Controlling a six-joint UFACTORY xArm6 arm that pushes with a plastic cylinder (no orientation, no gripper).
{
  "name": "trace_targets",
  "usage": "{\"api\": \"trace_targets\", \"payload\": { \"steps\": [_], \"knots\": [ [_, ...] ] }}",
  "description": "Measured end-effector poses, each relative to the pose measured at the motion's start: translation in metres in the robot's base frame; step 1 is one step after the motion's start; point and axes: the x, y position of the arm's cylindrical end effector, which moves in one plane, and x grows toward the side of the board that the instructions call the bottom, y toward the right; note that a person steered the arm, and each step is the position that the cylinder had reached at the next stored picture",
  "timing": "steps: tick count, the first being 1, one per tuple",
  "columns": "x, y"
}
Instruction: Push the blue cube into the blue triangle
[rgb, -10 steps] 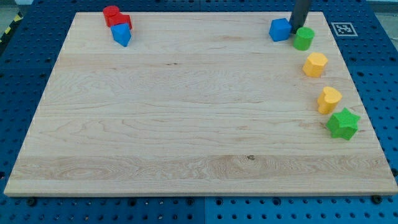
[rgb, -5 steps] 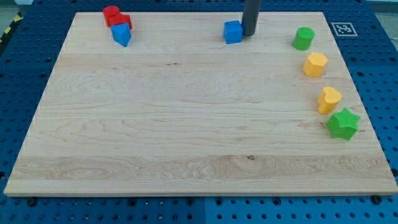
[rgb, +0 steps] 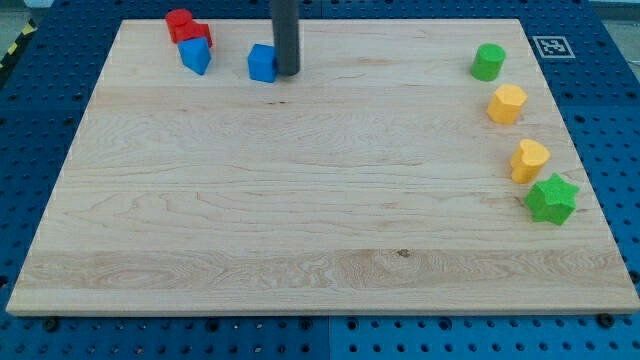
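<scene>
The push is under way and close to its end. My tip (rgb: 287, 73) sits against the blue cube (rgb: 262, 62) on the cube's view-right side, touching or nearly touching it. The cube stands near the view's top edge of the worktop (rgb: 300, 200), just to the view's right of the blue triangle (rgb: 196, 56), with a bare strip of wood between them.

The next move, as I judge it, calls for a straight shove toward the view's left. The triangle lies slightly higher in the view than the cube, so the line should lean a little upward.

The cube is a small, solid blue block, upright with flat faces. The rod has no fingers, so there is nothing spread or pinched.

Red blocks (rgb: 186, 27) crowd just above the triangle.
</scene>
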Motion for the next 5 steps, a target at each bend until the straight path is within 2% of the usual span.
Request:
{"api": "trace_targets", "payload": {
  "steps": [2,5],
  "knots": [
    [0.000,-0.060],
    [0.000,-0.076]
  ]
}}
